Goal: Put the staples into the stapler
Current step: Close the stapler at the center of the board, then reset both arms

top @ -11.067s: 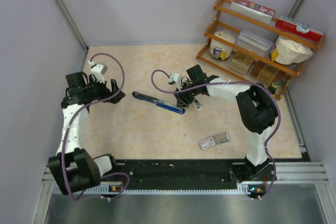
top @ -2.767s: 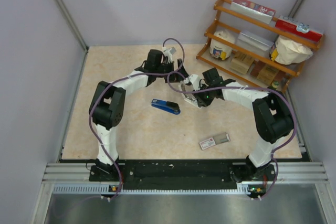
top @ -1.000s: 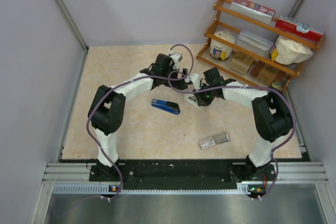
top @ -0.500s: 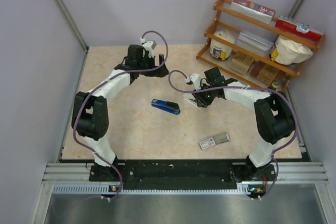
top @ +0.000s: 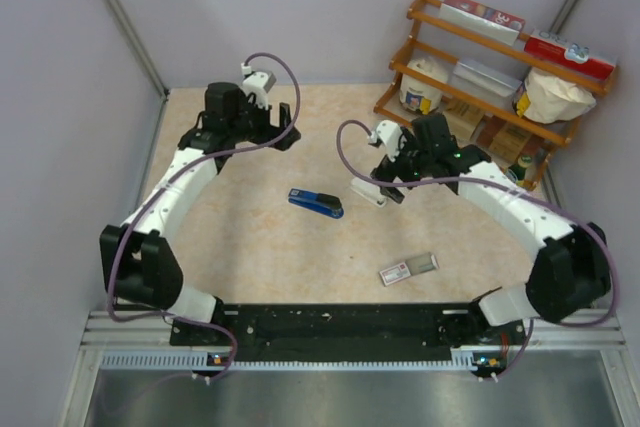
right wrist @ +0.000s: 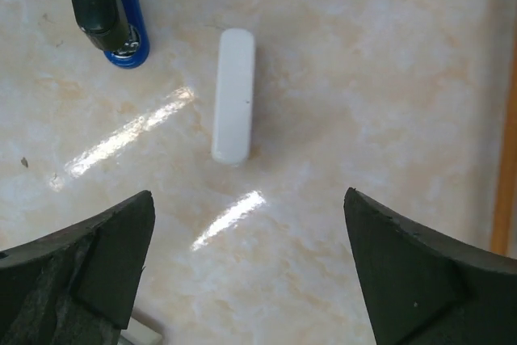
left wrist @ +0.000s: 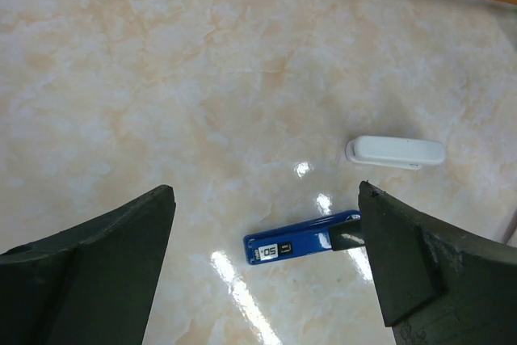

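Blue and black, the stapler was seen lying on the beige marbled table between the two arms, with the white stapler just beside it on the right, near but not touching. Towards the near edge, well apart from both, a red-and-white box was found lying flat with its grey tray slid partly out; whether staples lay in it could not be told at that size.

The left gripper was held above the far part of the table, well away from the stapler. In the left wrist view its jaws were spread wide with nothing between them, and the stapler and the white stapler were seen on the table far below.

The right gripper was held over the white stapler — its jaws likewise wide apart and empty. In that wrist view the white stapler was framed between the fingers, and one end of the stapler was caught at the upper left. A wooden rack of packets was seen at the far right corner.
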Tool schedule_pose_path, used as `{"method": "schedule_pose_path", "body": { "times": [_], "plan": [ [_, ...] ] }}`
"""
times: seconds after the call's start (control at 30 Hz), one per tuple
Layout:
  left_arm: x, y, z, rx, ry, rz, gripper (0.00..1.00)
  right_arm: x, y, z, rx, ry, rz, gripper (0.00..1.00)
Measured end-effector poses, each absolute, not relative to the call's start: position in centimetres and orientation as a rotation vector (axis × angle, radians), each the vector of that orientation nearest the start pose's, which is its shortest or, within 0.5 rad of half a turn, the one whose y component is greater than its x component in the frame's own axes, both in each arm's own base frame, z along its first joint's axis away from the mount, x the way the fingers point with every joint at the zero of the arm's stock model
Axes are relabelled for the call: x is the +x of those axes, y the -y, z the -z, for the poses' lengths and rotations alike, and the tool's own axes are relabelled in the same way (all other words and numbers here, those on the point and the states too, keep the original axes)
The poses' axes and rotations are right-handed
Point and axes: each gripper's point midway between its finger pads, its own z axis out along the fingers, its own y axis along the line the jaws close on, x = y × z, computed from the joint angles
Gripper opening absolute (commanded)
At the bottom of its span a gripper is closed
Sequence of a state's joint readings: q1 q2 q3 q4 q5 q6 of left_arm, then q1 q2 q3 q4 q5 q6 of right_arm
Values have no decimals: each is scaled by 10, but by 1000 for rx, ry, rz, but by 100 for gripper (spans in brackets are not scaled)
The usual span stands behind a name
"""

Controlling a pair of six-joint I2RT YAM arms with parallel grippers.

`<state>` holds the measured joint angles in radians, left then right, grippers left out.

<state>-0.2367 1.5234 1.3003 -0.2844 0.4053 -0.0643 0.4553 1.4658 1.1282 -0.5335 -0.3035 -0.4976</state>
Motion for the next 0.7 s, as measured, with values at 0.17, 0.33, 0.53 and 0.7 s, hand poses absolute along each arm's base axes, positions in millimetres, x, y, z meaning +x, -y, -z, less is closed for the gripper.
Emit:
{"method": "schedule_pose_path", "body": {
  "times": [0.17, 0.33, 0.53, 0.7],
  "plan": [
    [386, 152, -279, 498, -1925, 521, 99, 321, -172, -210, -1114, -1938, -191, 99],
    [348, 130, -326, 506, -1771, 408, 99, 318, -137, -272, -912, -1832, -11, 99],
    [309, 111, -361, 487, -1610, 313, 99, 306, -103, -336, -649, -1646, 97, 99],
    [285, 104, -369, 494, -1528, 277, 99, 273, -76, -364, -459, -1446, 97, 99]
  ]
}}
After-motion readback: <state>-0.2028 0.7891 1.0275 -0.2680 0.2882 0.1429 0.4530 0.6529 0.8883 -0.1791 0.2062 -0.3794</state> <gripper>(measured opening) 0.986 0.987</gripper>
